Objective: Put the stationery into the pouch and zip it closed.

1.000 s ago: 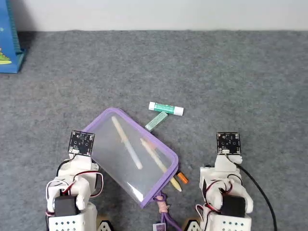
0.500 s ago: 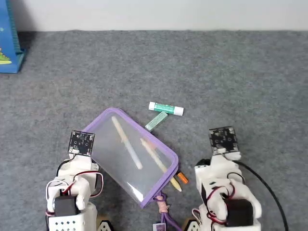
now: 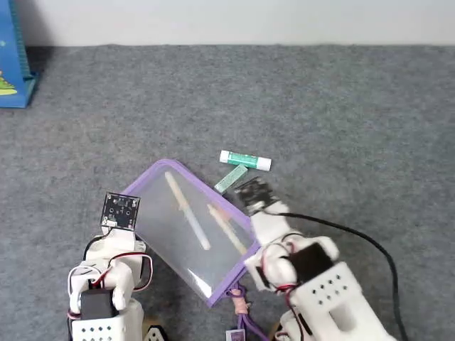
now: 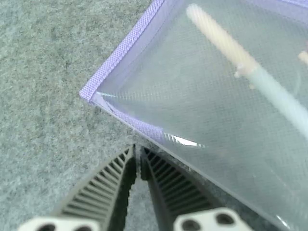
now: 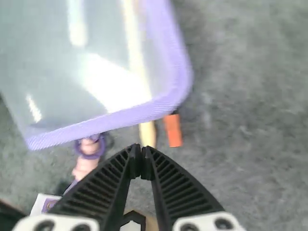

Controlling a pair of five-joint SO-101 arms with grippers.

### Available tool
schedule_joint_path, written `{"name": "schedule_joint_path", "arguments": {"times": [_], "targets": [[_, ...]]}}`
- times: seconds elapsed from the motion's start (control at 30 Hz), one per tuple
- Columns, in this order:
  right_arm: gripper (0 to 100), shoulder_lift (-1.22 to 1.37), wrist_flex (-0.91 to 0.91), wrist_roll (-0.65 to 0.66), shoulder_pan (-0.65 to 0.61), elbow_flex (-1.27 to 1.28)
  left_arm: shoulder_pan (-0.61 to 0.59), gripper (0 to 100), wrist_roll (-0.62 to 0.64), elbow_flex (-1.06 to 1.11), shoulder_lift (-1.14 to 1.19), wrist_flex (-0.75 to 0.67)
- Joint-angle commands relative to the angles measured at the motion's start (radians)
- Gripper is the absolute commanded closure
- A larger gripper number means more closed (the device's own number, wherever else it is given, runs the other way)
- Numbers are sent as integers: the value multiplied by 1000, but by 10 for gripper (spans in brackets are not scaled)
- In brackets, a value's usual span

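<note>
A clear pouch with purple trim (image 3: 186, 234) lies flat near the front of the table, with a cream pen (image 3: 186, 210) and a yellow pencil (image 3: 226, 224) inside. A green and white glue stick (image 3: 245, 160) and a small green piece (image 3: 231, 178) lie just beyond the pouch. My left gripper (image 4: 136, 150) is shut and empty, just off the pouch's corner (image 4: 91, 94). My right gripper (image 5: 140, 148) is shut and empty above the other corner (image 5: 178, 86). There the pencil's end (image 5: 147, 133), an orange piece (image 5: 172, 130) and the purple zip pull (image 5: 89, 147) show.
Grey carpet covers the table. A blue box (image 3: 13, 57) stands at the far left edge, and a white wall runs along the back. My right arm (image 3: 302, 266) leans over the pouch's right side, trailing a black cable (image 3: 370, 245). My left arm (image 3: 106, 280) sits by the front left.
My right arm has swung left, from beside the pouch to over its right corner, and now covers the pencil tip and orange piece. The left arm and pouch have not moved.
</note>
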Motion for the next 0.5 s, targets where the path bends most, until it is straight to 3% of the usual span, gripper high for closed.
{"name": "schedule_joint_path", "arguments": {"times": [0.0, 0.2, 0.47], "targets": [[957, 50, -22, -9, -94, -54, -5, 984, -5, -12, -12, 3], [884, 114, -127, -9, -159, 31, -5, 984, -5, -12, -12, 3], [989, 183, -472, -8, -159, 160, -5, 984, -5, -12, -12, 3]]}}
